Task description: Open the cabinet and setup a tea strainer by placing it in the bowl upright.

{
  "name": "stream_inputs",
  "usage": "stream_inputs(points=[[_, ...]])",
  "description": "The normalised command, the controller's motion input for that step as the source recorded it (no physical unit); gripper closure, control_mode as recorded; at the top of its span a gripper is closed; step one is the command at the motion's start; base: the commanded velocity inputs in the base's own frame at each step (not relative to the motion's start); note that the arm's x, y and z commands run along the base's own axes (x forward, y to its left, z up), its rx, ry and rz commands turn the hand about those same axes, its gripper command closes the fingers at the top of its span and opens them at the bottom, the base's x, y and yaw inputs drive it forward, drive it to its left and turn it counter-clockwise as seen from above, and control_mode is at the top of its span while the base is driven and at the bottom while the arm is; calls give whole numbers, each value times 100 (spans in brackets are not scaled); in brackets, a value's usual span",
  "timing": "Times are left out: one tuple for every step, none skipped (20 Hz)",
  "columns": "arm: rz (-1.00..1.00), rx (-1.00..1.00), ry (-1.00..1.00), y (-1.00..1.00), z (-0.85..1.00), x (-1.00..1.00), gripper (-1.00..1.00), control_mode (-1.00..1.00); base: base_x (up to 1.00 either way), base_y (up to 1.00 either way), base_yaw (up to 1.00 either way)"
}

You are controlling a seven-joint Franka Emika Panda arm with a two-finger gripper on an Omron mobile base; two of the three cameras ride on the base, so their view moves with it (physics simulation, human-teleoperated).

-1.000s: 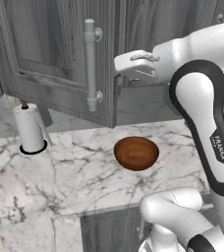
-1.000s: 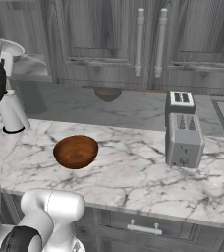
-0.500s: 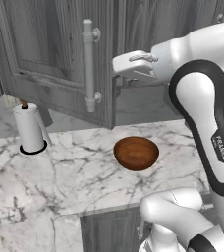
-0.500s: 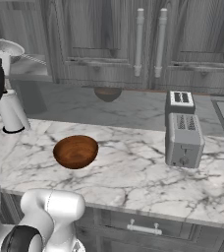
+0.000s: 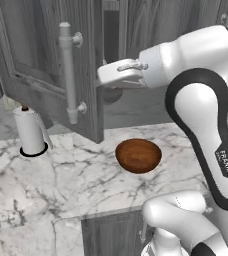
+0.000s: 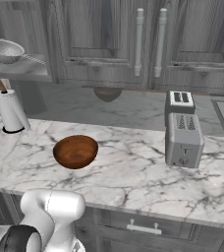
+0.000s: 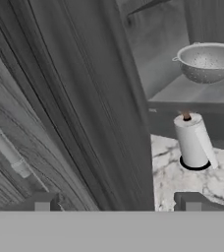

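Observation:
The cabinet door (image 5: 51, 60) stands swung out to the left, its long silver bar handle (image 5: 68, 75) facing me. My gripper (image 7: 118, 203) is open, and the door's free edge (image 7: 133, 123) runs up between its two finger tips. In the left base view the white hand (image 5: 123, 75) sits against that edge. Inside, the silver mesh tea strainer (image 7: 207, 61) (image 6: 6, 50) rests on the grey shelf (image 7: 197, 92). The reddish-brown bowl (image 5: 138, 155) (image 6: 75, 151) sits empty on the marble counter (image 5: 61, 180), below and right of the hand.
A white paper-towel roll (image 5: 31, 132) (image 6: 10, 110) (image 7: 192, 140) stands under the open cabinet. A silver toaster (image 6: 183, 135) is on the counter's right. Narrower closed doors with two handles (image 6: 139, 42) hang above, with a small dark-brown half-round shape (image 6: 107, 93) against the wall.
The cabinet door has swung further open to the left, with the hand following its edge. The arm's upper part has mostly left the right base view, uncovering the strainer on the shelf.

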Motion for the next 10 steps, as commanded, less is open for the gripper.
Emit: stream_inputs(points=[[9, 0, 1, 74, -5, 0, -100, -100, 0, 0, 0], [8, 0, 1, 69, -4, 0, -100, -100, 0, 0, 0], [8, 0, 1, 68, -4, 0, -100, -100, 0, 0, 0], [8, 0, 1, 69, -4, 0, -100, -100, 0, 0, 0], [8, 0, 1, 68, -3, 0, -100, -100, 0, 0, 0], [8, 0, 1, 69, -1, 0, -100, -100, 0, 0, 0], [8, 0, 1, 69, -1, 0, -100, -100, 0, 0, 0], [7, 0, 2, 70, 0, 0, -100, -100, 0, 0, 0], [6, 0, 2, 69, 0, 0, -100, -100, 0, 0, 0], [5, 0, 0, 64, 0, 0, -100, -100, 0, 0, 0]])
